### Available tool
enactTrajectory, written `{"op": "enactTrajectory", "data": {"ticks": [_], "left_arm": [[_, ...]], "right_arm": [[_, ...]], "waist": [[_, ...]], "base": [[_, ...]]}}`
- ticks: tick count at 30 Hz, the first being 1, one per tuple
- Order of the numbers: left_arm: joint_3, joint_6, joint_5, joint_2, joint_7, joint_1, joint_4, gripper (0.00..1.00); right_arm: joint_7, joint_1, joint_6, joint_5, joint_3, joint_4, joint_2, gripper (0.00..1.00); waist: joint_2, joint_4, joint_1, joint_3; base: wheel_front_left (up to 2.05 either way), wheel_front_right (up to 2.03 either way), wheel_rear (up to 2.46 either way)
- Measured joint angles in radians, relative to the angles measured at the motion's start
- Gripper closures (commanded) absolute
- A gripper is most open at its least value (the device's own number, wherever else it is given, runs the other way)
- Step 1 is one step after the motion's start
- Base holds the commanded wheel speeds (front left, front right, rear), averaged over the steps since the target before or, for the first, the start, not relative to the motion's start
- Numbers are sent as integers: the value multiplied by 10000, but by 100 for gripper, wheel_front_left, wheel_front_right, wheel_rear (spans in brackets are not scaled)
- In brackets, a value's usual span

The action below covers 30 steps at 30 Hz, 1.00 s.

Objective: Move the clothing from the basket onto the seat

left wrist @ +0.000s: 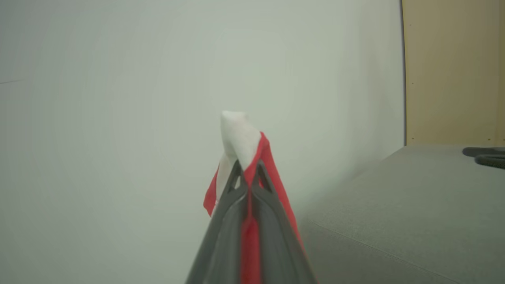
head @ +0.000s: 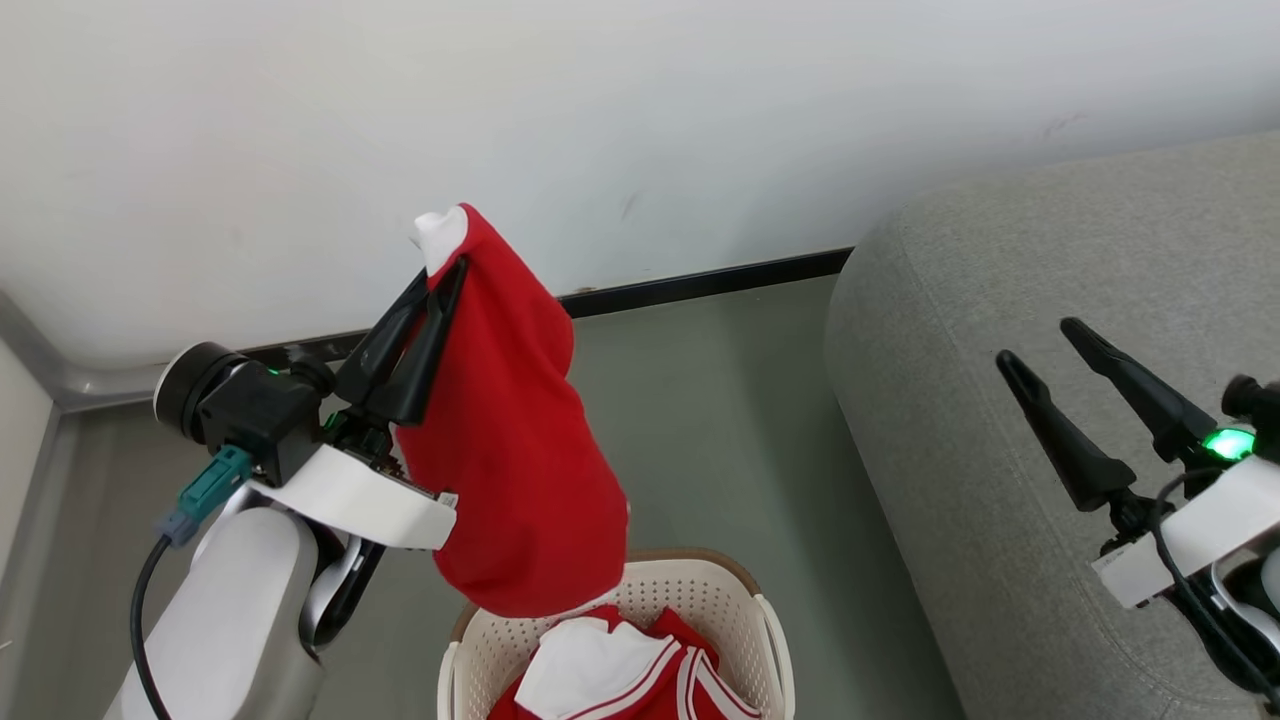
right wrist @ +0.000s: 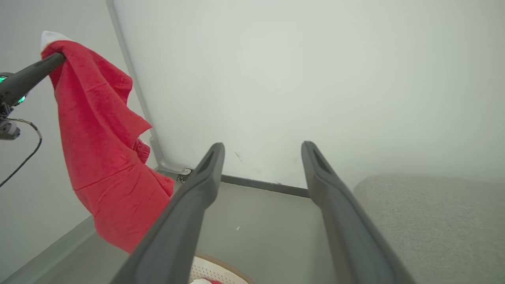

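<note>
My left gripper (head: 447, 268) is shut on a red garment (head: 515, 440) with a white corner, which hangs high above the basket (head: 765, 630). In the left wrist view the gripper (left wrist: 247, 163) pinches the red and white cloth (left wrist: 240, 136). More red and white clothing (head: 610, 670) lies inside the cream basket. The grey seat (head: 1000, 350) fills the right side. My right gripper (head: 1040, 345) hovers open over the seat, holding nothing. The right wrist view shows this gripper (right wrist: 262, 152), the hanging garment (right wrist: 102, 150) at left and the seat (right wrist: 434, 221) at right.
A pale wall (head: 600, 120) with a dark baseboard (head: 700, 285) runs behind. Grey-green floor (head: 720, 430) lies between the basket and the seat. A tan panel (left wrist: 453, 71) stands beyond the seat in the left wrist view.
</note>
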Motion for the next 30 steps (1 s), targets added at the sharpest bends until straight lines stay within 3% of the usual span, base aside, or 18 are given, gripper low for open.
{"op": "enactTrajectory", "data": {"ticks": [11,30], "left_arm": [[10,0,0,23,0,426,15,100],[-1041,0,163,295,0,-677,-1239,100]], "right_arm": [[0,1997,0,-644,-1870,-587,894,0],[0,3263,0,-769,-1346,-750,1183,0]], "waist": [[0,-310,0,-270],[0,17,0,-180]], "base": [[0,0,0],[0,0,0]]}}
